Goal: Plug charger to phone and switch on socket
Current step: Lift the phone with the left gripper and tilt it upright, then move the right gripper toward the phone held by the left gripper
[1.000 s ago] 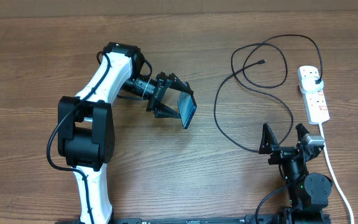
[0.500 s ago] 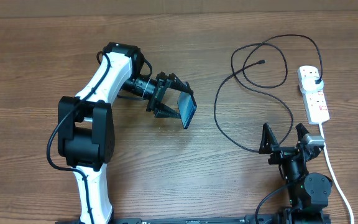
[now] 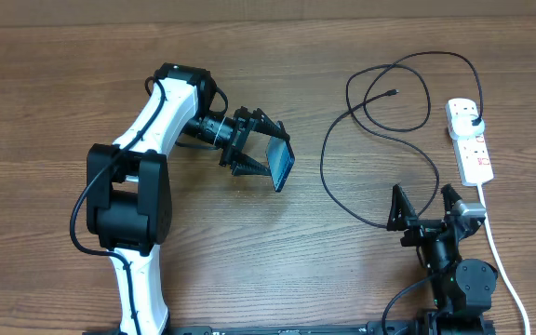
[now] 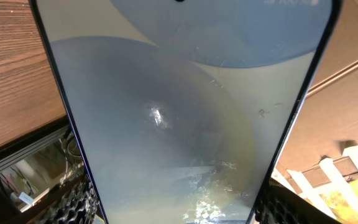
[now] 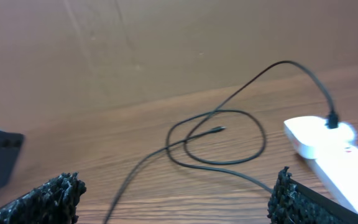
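The left gripper (image 3: 261,149) grips the phone (image 3: 282,164) tilted up, likely so the charger (image 3: 323,158) can go in; the right gripper (image 3: 423,197) sits wide open.

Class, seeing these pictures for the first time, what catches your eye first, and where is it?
The left gripper clamps the phone, tilted on edge left of centre; it fills the left wrist view. On the right, the black charger sprawls in loops, its plug in the white socket at the far right; the right gripper sits open below.
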Robot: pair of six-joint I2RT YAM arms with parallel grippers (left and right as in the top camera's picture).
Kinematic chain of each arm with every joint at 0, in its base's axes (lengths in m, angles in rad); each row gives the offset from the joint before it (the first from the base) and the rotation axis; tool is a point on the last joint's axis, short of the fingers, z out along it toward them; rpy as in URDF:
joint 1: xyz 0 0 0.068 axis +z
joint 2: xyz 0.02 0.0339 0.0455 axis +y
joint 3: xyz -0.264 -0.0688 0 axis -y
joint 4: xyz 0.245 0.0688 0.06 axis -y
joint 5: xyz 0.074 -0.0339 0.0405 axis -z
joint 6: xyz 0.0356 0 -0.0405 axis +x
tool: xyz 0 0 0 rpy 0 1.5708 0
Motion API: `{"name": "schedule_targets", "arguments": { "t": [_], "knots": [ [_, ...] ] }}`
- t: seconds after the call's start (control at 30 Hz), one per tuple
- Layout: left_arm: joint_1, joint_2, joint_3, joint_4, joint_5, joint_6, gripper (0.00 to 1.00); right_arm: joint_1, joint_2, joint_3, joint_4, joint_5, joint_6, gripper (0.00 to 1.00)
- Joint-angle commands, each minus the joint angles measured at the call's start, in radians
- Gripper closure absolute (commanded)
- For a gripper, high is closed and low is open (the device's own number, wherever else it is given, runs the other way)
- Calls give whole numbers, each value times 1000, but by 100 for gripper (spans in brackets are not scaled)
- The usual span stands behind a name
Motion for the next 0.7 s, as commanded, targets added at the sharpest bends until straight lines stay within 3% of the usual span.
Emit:
{"name": "schedule_targets", "arguments": {
  "t": [0.0,0.1,0.2,0.4,0.5,0.67],
  "knots": [
    [3,6,28,2,60,-14,41,5,2,-10,14,-101,248,0],
    [3,6,28,4,64,-13,41,5,2,-10,23,-247,602,0],
    [3,6,28,11,77,-13,41,5,2,-10,27,-415,795,0],
    [3,6,28,30,79,-13,41,5,2,-10,26,-416,805,0],
    [3,6,28,30,79,-13,41,5,2,-8,34,-447,703,1],
    [3,6,28,38,79,-13,41,5,19,63,-126,-454,693,1]
  ]
}}
